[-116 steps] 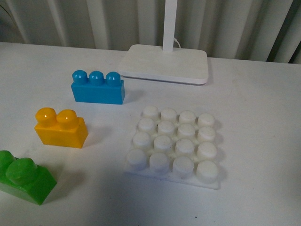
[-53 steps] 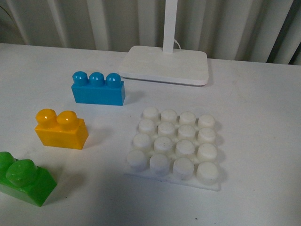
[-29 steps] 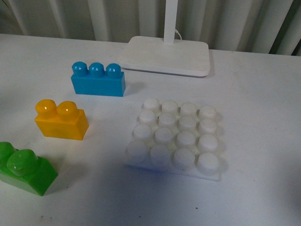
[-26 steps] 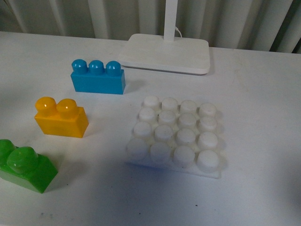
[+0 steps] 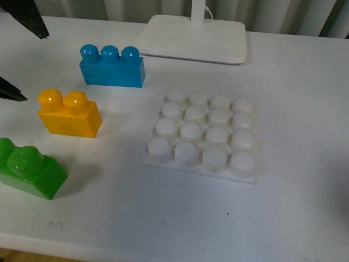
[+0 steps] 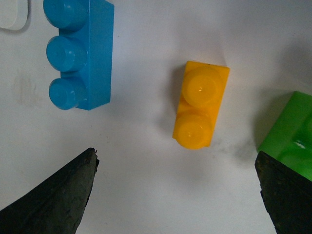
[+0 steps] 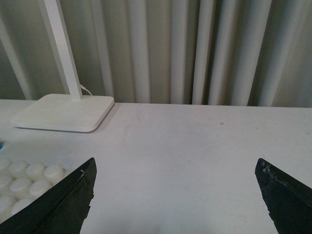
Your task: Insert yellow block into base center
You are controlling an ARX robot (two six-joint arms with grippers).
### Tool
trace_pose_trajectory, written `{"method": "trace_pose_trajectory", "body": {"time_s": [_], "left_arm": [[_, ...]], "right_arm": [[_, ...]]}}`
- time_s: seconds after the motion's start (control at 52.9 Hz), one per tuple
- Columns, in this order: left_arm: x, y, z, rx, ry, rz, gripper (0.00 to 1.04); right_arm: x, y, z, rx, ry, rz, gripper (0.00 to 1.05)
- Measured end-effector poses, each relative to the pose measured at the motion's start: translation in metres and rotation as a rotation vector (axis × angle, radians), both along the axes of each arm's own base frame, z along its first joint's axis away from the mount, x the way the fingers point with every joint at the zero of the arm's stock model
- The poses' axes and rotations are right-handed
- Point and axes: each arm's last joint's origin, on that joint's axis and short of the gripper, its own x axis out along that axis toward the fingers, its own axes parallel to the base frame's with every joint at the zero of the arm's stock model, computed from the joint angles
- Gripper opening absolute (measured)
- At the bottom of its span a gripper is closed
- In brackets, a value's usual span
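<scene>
The yellow block (image 5: 69, 113) stands on the white table, left of the white studded base (image 5: 204, 136), studs up. My left gripper (image 5: 36, 68) is open and empty at the far left, above and just left of the yellow block. In the left wrist view the yellow block (image 6: 201, 105) lies just ahead of the gap between the open gripper's (image 6: 175, 158) fingers, untouched. My right gripper (image 7: 175, 163) is open and empty over bare table, with a corner of the base (image 7: 24, 178) at its side. It does not show in the front view.
A blue three-stud brick (image 5: 112, 66) stands behind the yellow block and a green brick (image 5: 30, 169) in front of it. Both also show in the left wrist view, blue (image 6: 78, 53) and green (image 6: 290, 131). A white lamp foot (image 5: 191, 38) stands behind the base.
The front view has tilted down, so everything sits higher in the picture. My left gripper's fingers have come into view at the far left. The bricks and base have not moved on the table.
</scene>
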Motion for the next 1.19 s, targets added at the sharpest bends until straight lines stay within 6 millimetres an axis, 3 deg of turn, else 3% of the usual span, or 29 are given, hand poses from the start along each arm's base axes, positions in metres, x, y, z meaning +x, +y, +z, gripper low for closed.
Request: {"method": "trace_pose_trajectory", "body": {"time_s": [0.113, 0.34, 0.737, 0.983, 1.097, 1.191], "left_arm": [[0.014, -0.014, -0.008, 0.025, 0.041, -0.045, 0.98], [0.021, -0.034, -0.031, 0.070, 0.112, -0.111, 0.98], [0.027, -0.038, -0.048, 0.113, 0.152, -0.124, 0.98], [0.028, -0.036, -0.052, 0.134, 0.160, -0.121, 0.47], [0.028, -0.035, -0.052, 0.134, 0.166, -0.118, 0.32], [0.027, -0.034, -0.051, 0.132, 0.169, -0.116, 0.30]], "right_arm": [[0.000, 0.000, 0.000, 0.000, 0.000, 0.000, 0.96], [0.000, 0.000, 0.000, 0.000, 0.000, 0.000, 0.96], [0.000, 0.000, 0.000, 0.000, 0.000, 0.000, 0.96], [0.000, 0.000, 0.000, 0.000, 0.000, 0.000, 0.96], [0.000, 0.000, 0.000, 0.000, 0.000, 0.000, 0.96], [0.000, 0.000, 0.000, 0.000, 0.000, 0.000, 0.96]]}}
